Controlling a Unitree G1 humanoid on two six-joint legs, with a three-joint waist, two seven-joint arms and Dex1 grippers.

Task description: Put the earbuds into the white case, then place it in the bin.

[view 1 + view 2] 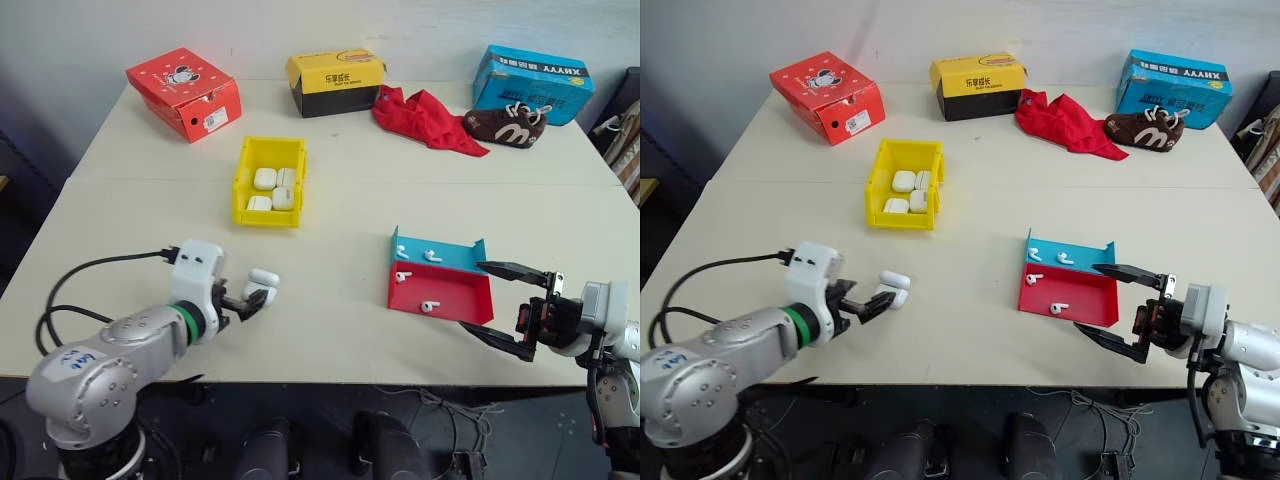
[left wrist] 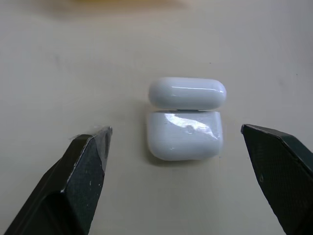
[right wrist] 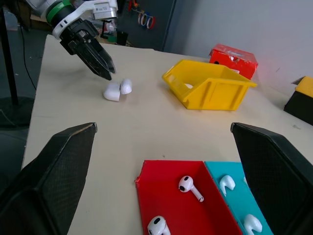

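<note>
Left gripper [image 2: 173,161], black fingers spread wide, frames a glossy white rounded plastic case [image 2: 185,119], lid flipped open; right gripper [image 1: 505,306] also gapes.

Left claw [image 1: 872,305] open — beside white case [image 1: 894,287].

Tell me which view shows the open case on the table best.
Left wrist view: the case sits close up between the open left gripper fingers, lid flipped back. Both eye views show it small beside that gripper; the right wrist view shows it from afar.
</note>
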